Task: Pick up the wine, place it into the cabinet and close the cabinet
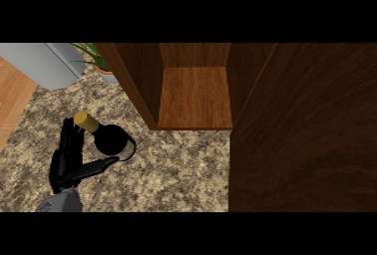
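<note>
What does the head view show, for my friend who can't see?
The robot's left hand has a dark, gold-capped wine bottle between its straight fingers and thumb on a speckled counter. Beyond it, a wooden cabinet is open.

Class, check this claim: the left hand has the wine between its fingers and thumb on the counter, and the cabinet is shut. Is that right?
Not quite. The cabinet is open: the head view shows its inner shelf. The rest holds: the left hand has the wine between its fingers and thumb on the counter.
</note>
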Robot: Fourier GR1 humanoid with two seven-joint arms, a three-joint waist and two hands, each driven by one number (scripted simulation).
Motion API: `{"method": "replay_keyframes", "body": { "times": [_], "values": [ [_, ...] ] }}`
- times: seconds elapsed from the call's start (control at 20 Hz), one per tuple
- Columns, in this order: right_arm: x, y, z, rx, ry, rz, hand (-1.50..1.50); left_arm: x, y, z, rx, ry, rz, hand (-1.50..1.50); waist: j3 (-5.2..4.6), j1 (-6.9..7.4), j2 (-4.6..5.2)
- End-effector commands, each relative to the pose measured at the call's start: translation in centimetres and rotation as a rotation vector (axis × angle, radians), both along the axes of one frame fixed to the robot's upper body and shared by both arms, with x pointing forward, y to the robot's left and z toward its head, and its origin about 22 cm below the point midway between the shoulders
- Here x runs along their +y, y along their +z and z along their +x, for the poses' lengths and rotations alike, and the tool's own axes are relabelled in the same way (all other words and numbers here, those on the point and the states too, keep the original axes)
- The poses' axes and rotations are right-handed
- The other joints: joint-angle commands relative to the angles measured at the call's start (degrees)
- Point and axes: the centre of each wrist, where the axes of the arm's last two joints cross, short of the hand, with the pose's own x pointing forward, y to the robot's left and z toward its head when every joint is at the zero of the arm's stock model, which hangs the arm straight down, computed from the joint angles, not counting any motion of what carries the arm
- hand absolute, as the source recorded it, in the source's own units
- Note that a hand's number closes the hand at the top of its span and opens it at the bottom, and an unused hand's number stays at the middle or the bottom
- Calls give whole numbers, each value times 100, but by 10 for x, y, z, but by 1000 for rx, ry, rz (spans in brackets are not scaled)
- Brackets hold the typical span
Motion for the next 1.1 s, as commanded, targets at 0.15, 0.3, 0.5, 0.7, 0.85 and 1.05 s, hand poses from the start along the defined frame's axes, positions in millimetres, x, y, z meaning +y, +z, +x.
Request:
{"method": "replay_keyframes", "body": {
  "times": [0.15,0.3,0.5,0.7,0.85,1.05],
  "values": [
    [-5,-1,-19,-23,0,-7,-150,-18,-7,12,13,-7,-11,-150,2,1,-6],
    [-14,8,2,-9,-7,-14,-150,-27,-30,4,20,-15,-24,-150,1,8,-1],
    [8,-2,6,-1,12,-14,-150,-17,-42,20,7,11,-56,-150,-5,-23,13],
    [-12,10,-11,-22,-14,-13,-150,-7,-54,4,-28,18,-113,-150,-4,-43,11],
    [-10,-8,0,-29,0,-34,-150,-17,-49,19,-58,-3,-169,-150,-3,-41,13],
    [-12,0,8,-16,-8,-26,-150,-19,-65,1,-43,-3,-172,-150,-2,-20,11]
  ]
}}
